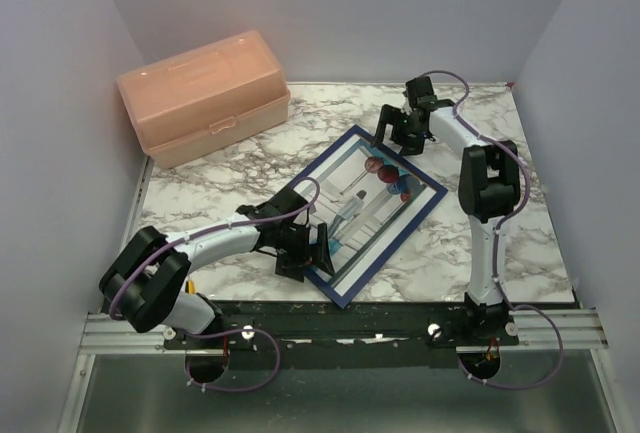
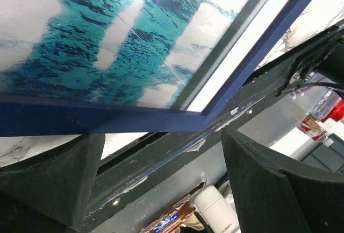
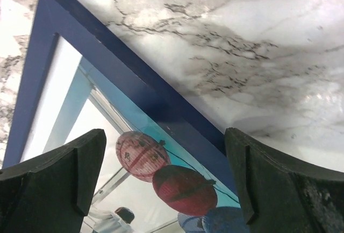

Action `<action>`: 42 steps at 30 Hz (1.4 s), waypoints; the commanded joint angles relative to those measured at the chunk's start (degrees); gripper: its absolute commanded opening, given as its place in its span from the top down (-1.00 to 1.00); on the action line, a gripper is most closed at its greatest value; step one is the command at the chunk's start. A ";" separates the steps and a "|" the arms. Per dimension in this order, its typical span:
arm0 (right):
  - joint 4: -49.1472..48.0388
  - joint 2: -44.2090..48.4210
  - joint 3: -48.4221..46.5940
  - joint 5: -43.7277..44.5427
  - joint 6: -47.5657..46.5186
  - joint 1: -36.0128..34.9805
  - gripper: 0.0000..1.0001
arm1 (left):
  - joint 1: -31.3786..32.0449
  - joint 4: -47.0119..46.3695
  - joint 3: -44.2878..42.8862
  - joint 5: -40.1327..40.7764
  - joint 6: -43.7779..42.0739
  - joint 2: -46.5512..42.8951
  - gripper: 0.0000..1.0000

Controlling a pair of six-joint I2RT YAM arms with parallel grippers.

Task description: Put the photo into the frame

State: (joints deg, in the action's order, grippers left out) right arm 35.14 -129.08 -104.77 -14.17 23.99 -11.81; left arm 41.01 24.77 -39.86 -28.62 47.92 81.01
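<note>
at the middle of the desk lies one navy frame, set diagonally, with one photo showing within it. one peach box sits at the far left corner. left tool at the frame's near corner and right tool over its far corner both gape wide, holding nothing.

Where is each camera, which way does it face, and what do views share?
Top external: above, behind the bases, looking down on table, box, frame, photo; both arms show.
Left wrist: on its arm, faces the frame's near corner and table edge; open left gripper shows.
Right wrist: on its arm, faces the frame's far corner; open right gripper shows.
Shared: frame and photo, all three.
</note>
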 commanded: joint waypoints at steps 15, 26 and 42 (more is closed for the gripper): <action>6.57 36.69 31.54 13.38 8.57 -0.47 -0.99 | -0.60 9.06 -5.81 6.49 -3.19 -17.45 -0.97; 4.29 46.78 55.22 4.09 13.17 -2.57 -1.00 | -9.37 3.43 -21.47 3.66 0.08 -12.74 -0.97; 3.86 33.52 52.64 18.87 13.95 -12.62 0.09 | -15.27 9.89 -25.69 4.26 -5.21 -12.70 -0.97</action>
State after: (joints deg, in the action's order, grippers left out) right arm 39.11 -92.27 -52.16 -3.62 39.51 -24.08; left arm 27.11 32.29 -67.16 -24.71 44.49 70.89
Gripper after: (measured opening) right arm 0.544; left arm 0.983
